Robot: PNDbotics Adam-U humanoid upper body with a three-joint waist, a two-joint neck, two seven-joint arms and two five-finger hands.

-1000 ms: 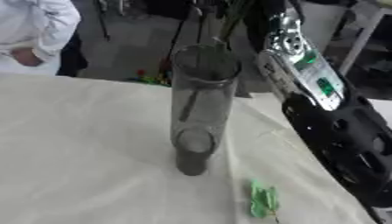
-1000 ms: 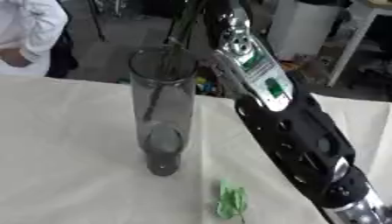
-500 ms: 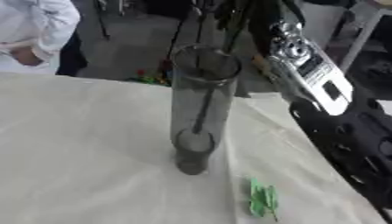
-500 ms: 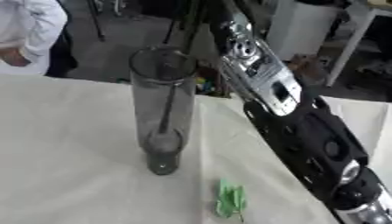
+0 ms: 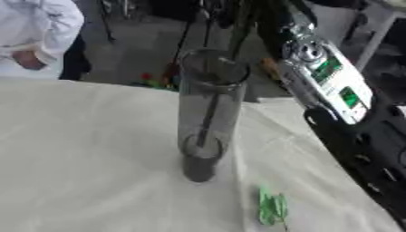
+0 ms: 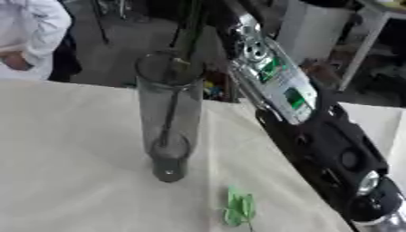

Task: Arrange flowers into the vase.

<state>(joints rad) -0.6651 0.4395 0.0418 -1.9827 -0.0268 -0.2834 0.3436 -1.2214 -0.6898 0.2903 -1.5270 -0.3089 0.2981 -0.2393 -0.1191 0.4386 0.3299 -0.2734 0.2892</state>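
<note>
Nearest the viewer, a small green leaf (image 5: 272, 208) lies on the cloth-covered counter (image 5: 87, 158), just in front of and to the right of the vase (image 5: 205, 113). The vase, a tall clear glass cylinder, stands upright near the middle of the counter. A dark stem (image 6: 169, 115) runs down inside it, its lower end close to the vase's base and its upper part rising out of the mouth toward the top edge of the view. To the right of the vase, the right arm (image 6: 317, 131) slants from the lower right corner up past the vase's rim. The right robot hand itself lies beyond the top edge, so whether it is gripping the stem cannot be told. The left robot hand shows in neither view.

Compared with a second ago, the stem's tip sits lower in the vase, and the silver forearm section has rotated and shifted. This suggests that the flower is nearly seated, with release the likely remaining step. The vase has not moved.
</note>
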